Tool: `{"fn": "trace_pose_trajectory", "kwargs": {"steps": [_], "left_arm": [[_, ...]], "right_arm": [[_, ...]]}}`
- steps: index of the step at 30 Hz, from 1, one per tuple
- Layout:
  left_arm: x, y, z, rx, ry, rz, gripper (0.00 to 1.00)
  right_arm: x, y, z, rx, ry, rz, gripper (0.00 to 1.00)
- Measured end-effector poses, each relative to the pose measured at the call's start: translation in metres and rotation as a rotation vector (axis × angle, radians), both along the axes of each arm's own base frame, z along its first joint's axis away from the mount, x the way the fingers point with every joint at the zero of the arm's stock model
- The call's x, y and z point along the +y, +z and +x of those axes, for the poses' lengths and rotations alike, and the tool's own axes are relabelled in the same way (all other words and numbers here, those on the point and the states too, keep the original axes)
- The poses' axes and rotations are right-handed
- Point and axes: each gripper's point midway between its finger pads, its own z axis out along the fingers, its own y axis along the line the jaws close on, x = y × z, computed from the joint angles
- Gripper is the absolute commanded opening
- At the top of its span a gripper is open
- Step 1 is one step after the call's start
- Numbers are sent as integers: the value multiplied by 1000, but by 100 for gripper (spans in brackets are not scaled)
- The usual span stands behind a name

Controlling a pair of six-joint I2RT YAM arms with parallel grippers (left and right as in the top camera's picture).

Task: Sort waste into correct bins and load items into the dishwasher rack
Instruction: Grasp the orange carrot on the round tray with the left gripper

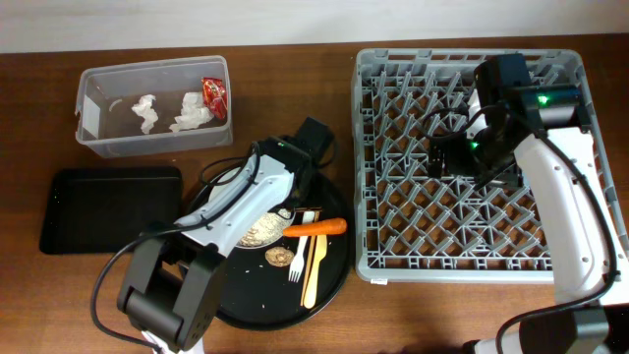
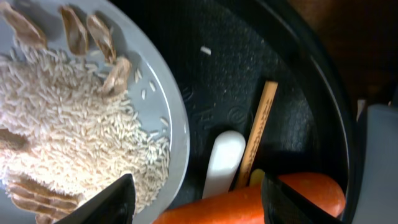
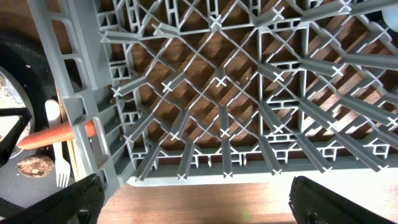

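The orange carrot [image 1: 316, 227] lies on the round black tray [image 1: 334, 285], next to the white plate [image 1: 257, 234] of rice grains [image 2: 62, 124]. My left gripper [image 1: 295, 218] is open low behind the carrot's thinner part; in the left wrist view the carrot runs past the right jaw. A white fork [image 1: 295, 261], a pale yellow knife [image 1: 316, 265] and a brown lump [image 1: 278, 258] lie beside it. My right gripper [image 1: 447, 155] hangs open and empty above the grey rack [image 1: 452, 270]. Bowl and cups are out of view.
The clear tub [image 1: 98, 147] at the back left holds white napkins [image 1: 147, 108] and a red wrapper [image 1: 213, 93]. The shallow black tray [image 1: 108, 206] sits in front of it. The right wrist view shows the rack's pegs [image 3: 217, 112] and the table edge.
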Motion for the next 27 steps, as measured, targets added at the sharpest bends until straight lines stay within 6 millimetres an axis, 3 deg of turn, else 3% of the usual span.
{"fn": "trace_pose_trajectory", "kwargs": {"steps": [4,8,9,10,12,15,19,27], "left_arm": [[2,-11,0,16,12,24,65],[-1,-18,-8,62,-94,33,76],[-2,-14,-11,76,-161,40,80],[-4,-3,-10,81,-245,42,95],[-15,20,-10,87,-462,7,99],[-33,34,-30,114,-776,-109,99],[-42,21,-52,129,-1062,-204,99],[-40,-17,-58,95,-1144,-216,89]], "right_arm": [[0,0,-1,3,0,0,99],[0,0,-1,5,0,0,99],[0,0,-1,6,0,0,99],[0,0,-2,6,0,0,99],[0,0,-2,9,0,-1,99],[0,0,-2,10,0,-1,99],[0,-1,-4,18,0,-1,99],[0,-1,-5,19,0,-1,98]]}}
